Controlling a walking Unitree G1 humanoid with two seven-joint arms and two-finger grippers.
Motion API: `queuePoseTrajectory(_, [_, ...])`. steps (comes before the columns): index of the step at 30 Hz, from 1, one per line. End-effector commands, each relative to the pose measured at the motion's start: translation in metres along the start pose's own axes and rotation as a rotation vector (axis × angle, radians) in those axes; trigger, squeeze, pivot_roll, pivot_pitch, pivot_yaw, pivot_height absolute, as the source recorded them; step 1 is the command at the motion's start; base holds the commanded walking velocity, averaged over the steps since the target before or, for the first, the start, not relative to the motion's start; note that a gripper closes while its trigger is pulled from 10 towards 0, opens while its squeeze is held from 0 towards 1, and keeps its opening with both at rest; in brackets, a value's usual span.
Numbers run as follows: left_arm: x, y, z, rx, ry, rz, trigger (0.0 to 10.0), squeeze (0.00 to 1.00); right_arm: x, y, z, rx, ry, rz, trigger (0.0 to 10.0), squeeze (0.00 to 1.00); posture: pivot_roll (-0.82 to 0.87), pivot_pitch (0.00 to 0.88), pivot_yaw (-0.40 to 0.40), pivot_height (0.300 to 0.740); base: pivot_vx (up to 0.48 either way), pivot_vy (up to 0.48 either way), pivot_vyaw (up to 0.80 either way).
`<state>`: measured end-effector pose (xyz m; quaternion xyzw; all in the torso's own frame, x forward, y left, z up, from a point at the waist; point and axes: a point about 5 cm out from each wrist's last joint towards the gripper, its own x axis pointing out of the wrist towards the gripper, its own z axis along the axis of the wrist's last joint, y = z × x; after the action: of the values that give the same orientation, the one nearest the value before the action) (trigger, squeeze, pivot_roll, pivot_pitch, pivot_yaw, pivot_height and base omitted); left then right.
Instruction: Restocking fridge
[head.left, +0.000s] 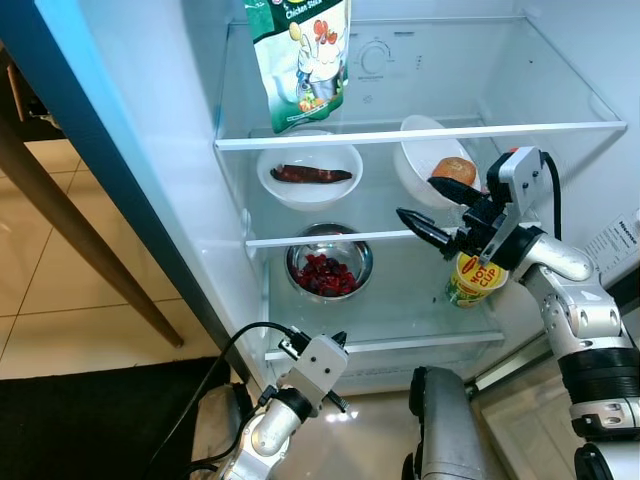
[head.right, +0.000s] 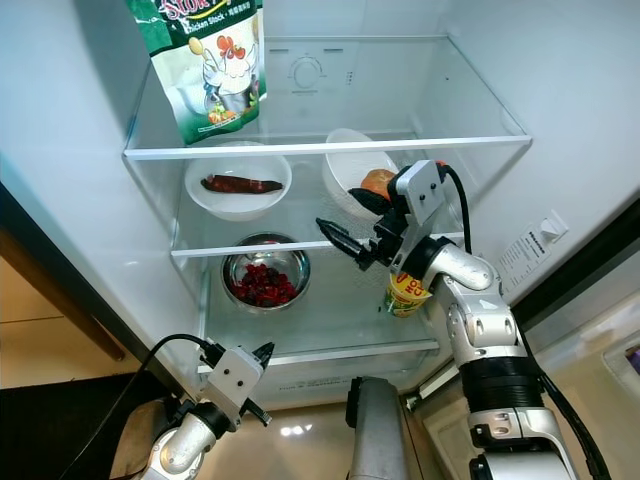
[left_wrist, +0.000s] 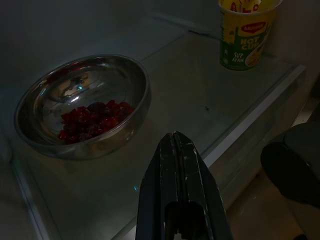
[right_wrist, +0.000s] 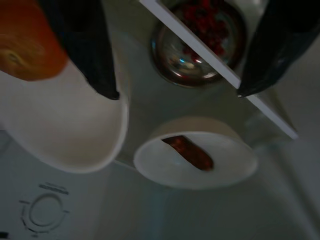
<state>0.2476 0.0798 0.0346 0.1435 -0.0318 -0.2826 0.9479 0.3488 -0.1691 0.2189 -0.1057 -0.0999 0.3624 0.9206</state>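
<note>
Open white fridge (head.left: 150, 150), interior lit. Glass shelves visible: three.

Top glass shelf (head.left: 420, 132): one green-and-white chicken stock pouch (head.left: 299, 60), upright, near the shelf's front left corner.

Middle glass shelf (head.left: 330, 238): two white bowls. One round white bowl (head.left: 310, 175) toward the left edge holds one dark reddish-brown sausage-like piece (head.left: 311, 175). One white bowl tilted on its side (head.left: 425, 158) toward the right, opening facing forward, with one orange round fruit (head.left: 455, 168) at its mouth.

Lower glass shelf (head.left: 390, 342): one round stainless steel bowl (head.left: 329, 262) left of centre, holding a heap of dark red berries (head.left: 326, 274); count not resolvable. One yellow instant noodle cup (head.left: 472, 280) near the right edge, well apart from the steel bowl.

Right gripper (head.left: 437, 208): raised in front of the middle shelf's front edge, on the right side. Fingers spread wide, holding nothing. Upper finger lies just against or just in front of the orange fruit; contact cannot be confirmed. In the right wrist view the fruit (right_wrist: 27, 42) sits beside one finger, and the sausage bowl (right_wrist: 195, 159) lies between the two fingers' lines.

Left gripper (left_wrist: 175, 145): low, outside the fridge below the lower shelf's front edge. Fingers pressed together, empty, pointing toward the steel bowl (left_wrist: 82, 102).
</note>
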Motion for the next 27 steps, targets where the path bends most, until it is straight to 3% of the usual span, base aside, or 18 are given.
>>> queuePoseTrajectory(1, [-0.003,-0.006,-0.005,-0.002,0.016,-0.020,10.0,0.00,-0.001,-0.006,-0.003,-0.069,0.054,-0.035,10.0,1.00,-0.05,0.181,-0.026,0.415,0.000,0.000,0.00])
queuePoseTrajectory(3, [-0.003,-0.006,-0.005,-0.002,0.016,-0.020,10.0,0.00,0.000,-0.008,-0.005,-0.094,0.076,-0.048,10.0,1.00,-0.05,0.181,-0.026,0.415,0.000,0.000,0.00])
queuePoseTrajectory(4, [-0.003,-0.006,-0.005,-0.002,0.016,-0.021,10.0,0.00,0.000,-0.009,-0.007,-0.107,0.105,-0.053,10.0,0.84,-0.05,0.181,-0.026,0.415,0.000,0.000,0.00])
queuePoseTrajectory(5, [-0.003,-0.006,-0.005,-0.002,0.016,-0.021,10.0,0.00,0.001,-0.010,-0.009,-0.114,0.124,-0.055,10.0,0.84,-0.05,0.181,-0.026,0.415,0.000,0.000,0.00])
queuePoseTrajectory(6, [-0.003,-0.006,-0.004,-0.003,0.015,-0.021,10.0,0.00,0.001,-0.011,-0.012,-0.142,0.165,-0.055,10.0,0.00,-0.05,0.181,-0.026,0.415,0.000,0.000,0.00])
queuePoseTrajectory(16, [-0.002,-0.007,-0.004,-0.006,0.014,-0.023,10.0,0.00,0.003,-0.016,-0.023,-0.225,0.300,-0.058,10.0,0.00,-0.07,0.180,-0.030,0.415,0.000,0.000,0.00])
queuePoseTrajectory(17, [-0.002,-0.007,-0.004,-0.006,0.013,-0.022,10.0,0.00,0.004,-0.018,-0.024,-0.228,0.314,-0.064,8.8,0.00,-0.07,0.180,-0.030,0.415,0.000,0.000,0.00])
queuePoseTrajectory(18, [-0.002,-0.007,-0.004,-0.006,0.013,-0.022,10.0,0.00,0.004,-0.019,-0.024,-0.231,0.311,-0.071,1.4,0.00,-0.07,0.180,-0.030,0.415,0.000,0.000,0.00])
queuePoseTrajectory(19, [-0.001,-0.007,-0.004,-0.006,0.013,-0.021,10.0,0.00,0.004,-0.020,-0.025,-0.228,0.316,-0.075,0.0,0.00,-0.07,0.180,-0.030,0.415,0.000,0.000,0.00])
queuePoseTrajectory(25, [-0.001,-0.008,-0.004,-0.007,0.011,-0.020,10.0,0.00,0.003,-0.026,-0.025,-0.238,0.328,-0.114,0.0,0.00,-0.06,0.182,-0.032,0.415,0.000,0.000,0.00])
queuePoseTrajectory(27, [-0.001,-0.009,-0.004,-0.009,0.011,-0.022,10.0,0.00,0.000,-0.035,-0.022,-0.312,0.364,-0.142,0.0,0.00,-0.07,0.180,-0.035,0.415,0.000,0.000,0.00])
